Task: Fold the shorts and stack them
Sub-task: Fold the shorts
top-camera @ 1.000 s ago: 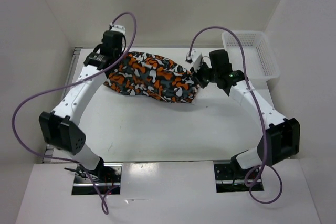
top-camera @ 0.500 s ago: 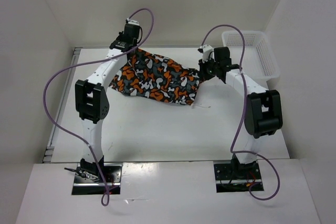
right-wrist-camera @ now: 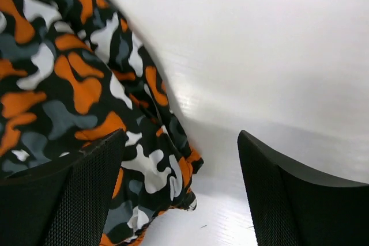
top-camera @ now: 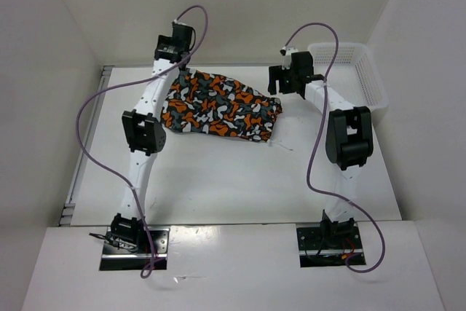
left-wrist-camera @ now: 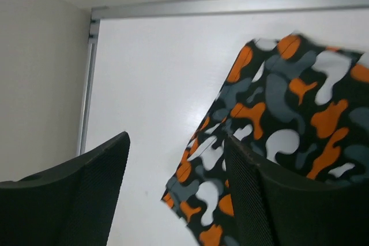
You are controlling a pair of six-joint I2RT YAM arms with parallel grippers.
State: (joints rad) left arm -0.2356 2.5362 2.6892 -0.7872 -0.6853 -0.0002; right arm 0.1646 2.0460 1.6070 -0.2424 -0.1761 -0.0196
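Observation:
The shorts [top-camera: 218, 104], camouflage in orange, black, grey and white, lie spread on the far half of the table. My left gripper [top-camera: 178, 63] hangs open over their back left corner. In the left wrist view the shorts [left-wrist-camera: 277, 125] lie free below my left gripper [left-wrist-camera: 177, 142], partly under the right finger [left-wrist-camera: 277, 200]. My right gripper [top-camera: 281, 82] stands open at their right end. In the right wrist view a bunched edge of the shorts [right-wrist-camera: 86, 84] lies below the open right gripper [right-wrist-camera: 181, 136], held by nothing.
A white mesh basket [top-camera: 375, 85] stands at the back right corner of the table. White walls close in the back and both sides. A metal rail [left-wrist-camera: 230, 4] runs along the table's far edge. Purple cables loop above both arms.
Both grippers have opened and let go of the shorts, which have dropped and spread flatter on the table. Both arms have stretched further toward the back.

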